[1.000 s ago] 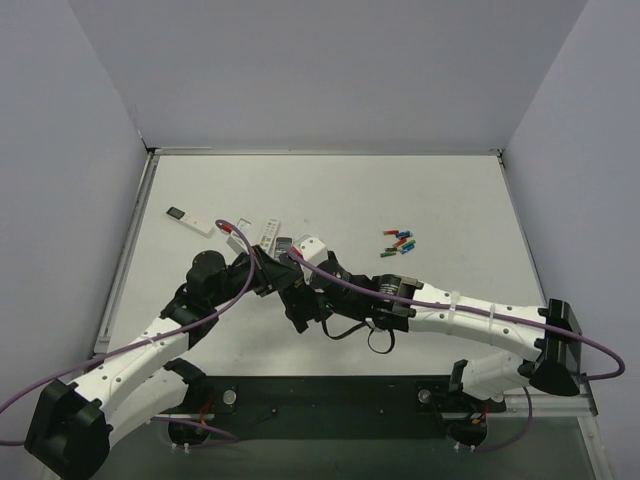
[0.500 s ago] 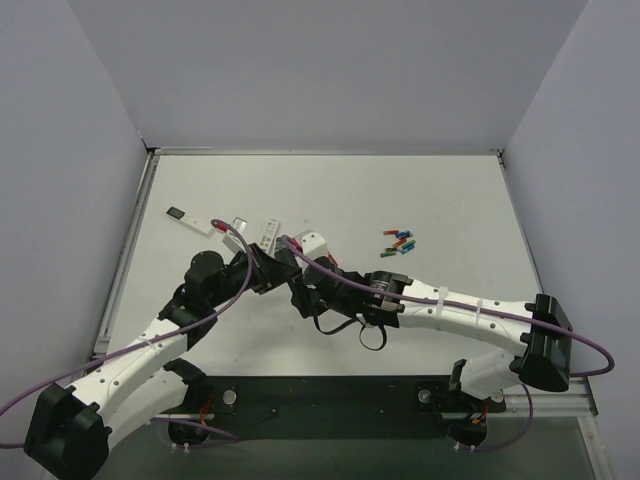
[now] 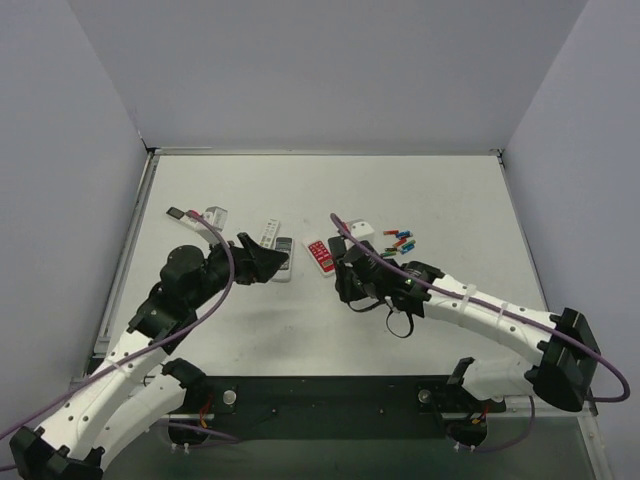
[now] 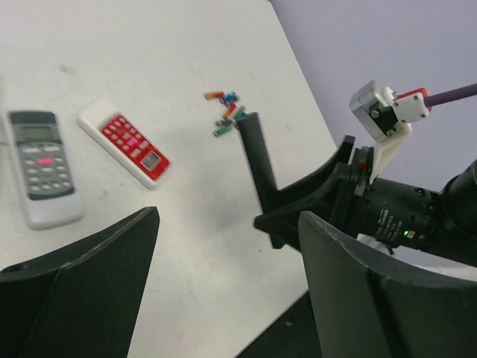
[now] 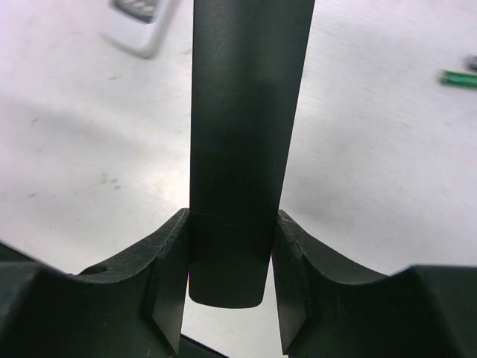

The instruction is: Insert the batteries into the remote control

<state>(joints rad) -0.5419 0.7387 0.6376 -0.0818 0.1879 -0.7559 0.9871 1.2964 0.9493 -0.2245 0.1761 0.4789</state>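
Observation:
The batteries (image 3: 400, 241) lie in a small coloured heap right of centre, also seen in the left wrist view (image 4: 226, 114); one green battery (image 5: 456, 77) shows at the right wrist view's edge. The remote control (image 3: 270, 232), long and white, lies left of centre, just beyond my left gripper (image 3: 275, 262). That gripper (image 4: 229, 224) stands open with nothing between its fingers. My right gripper (image 3: 343, 268) is shut on a long black slab (image 5: 250, 112), which stands upright above the table (image 4: 253, 153). Its jaws (image 5: 232, 224) press both sides of the slab's lower end.
A grey-faced remote (image 3: 283, 258) (image 4: 41, 164) and a white remote with red buttons (image 3: 320, 255) (image 4: 123, 142) lie between the grippers. A white stick with a black end (image 3: 190, 217) lies far left. A small white piece (image 3: 360, 229) sits on my right arm.
The grippers were together at the middle. My left gripper has opened and drawn back left; my right gripper has closed on the black slab and carried it right.

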